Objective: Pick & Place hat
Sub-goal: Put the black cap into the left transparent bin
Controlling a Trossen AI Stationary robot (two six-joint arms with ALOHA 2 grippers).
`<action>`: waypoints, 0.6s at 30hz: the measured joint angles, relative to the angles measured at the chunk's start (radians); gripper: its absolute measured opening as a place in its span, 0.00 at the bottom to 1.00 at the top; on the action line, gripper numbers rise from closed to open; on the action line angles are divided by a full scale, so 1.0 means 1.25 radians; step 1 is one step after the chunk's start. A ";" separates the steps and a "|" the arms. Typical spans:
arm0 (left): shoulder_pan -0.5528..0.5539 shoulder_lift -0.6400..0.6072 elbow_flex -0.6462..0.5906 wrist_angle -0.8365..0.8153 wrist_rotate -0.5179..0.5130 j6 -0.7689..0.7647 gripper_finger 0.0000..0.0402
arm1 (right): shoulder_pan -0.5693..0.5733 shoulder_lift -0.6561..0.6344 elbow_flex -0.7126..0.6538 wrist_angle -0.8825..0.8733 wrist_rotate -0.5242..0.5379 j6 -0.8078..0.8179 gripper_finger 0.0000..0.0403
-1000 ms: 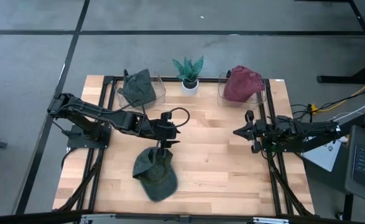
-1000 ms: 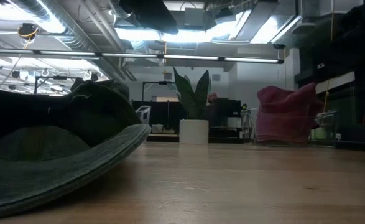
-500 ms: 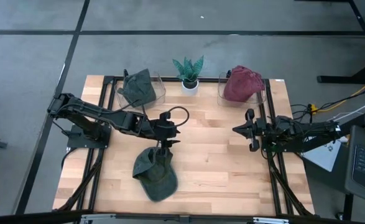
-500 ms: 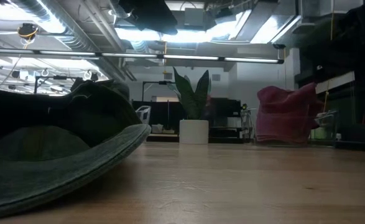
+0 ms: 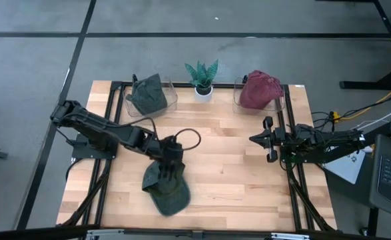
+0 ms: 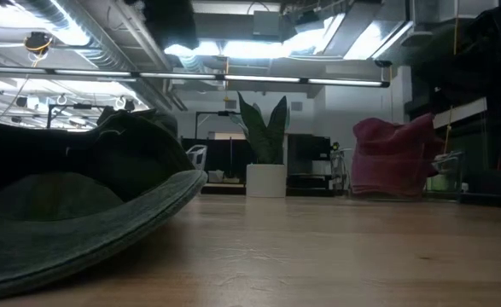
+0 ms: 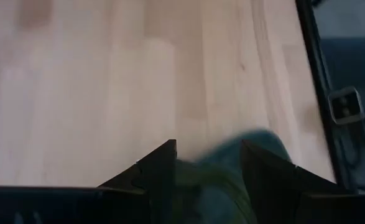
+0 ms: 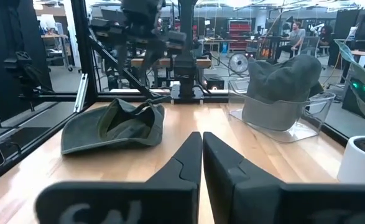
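While the low view shows the green hat [image 6: 71, 213], left hand [image 7: 207, 163] straddles it half-open, right hand [image 8: 201, 146] closed

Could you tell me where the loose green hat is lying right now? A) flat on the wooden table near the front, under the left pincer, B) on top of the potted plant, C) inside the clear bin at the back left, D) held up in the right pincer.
A: the high view shows the loose green hat lying on the table, with the left pincer open directly above it.
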 joint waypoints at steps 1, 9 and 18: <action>-0.010 0.000 0.000 -0.013 0.002 -0.012 0.43 | 0.000 0.000 0.000 0.000 0.000 0.000 0.04; -0.079 0.000 0.000 -0.084 0.001 -0.115 0.43 | 0.000 0.000 0.000 0.000 0.000 0.001 0.04; -0.125 0.000 0.000 -0.121 -0.032 -0.123 0.43 | 0.000 0.000 0.000 0.000 0.000 0.001 0.04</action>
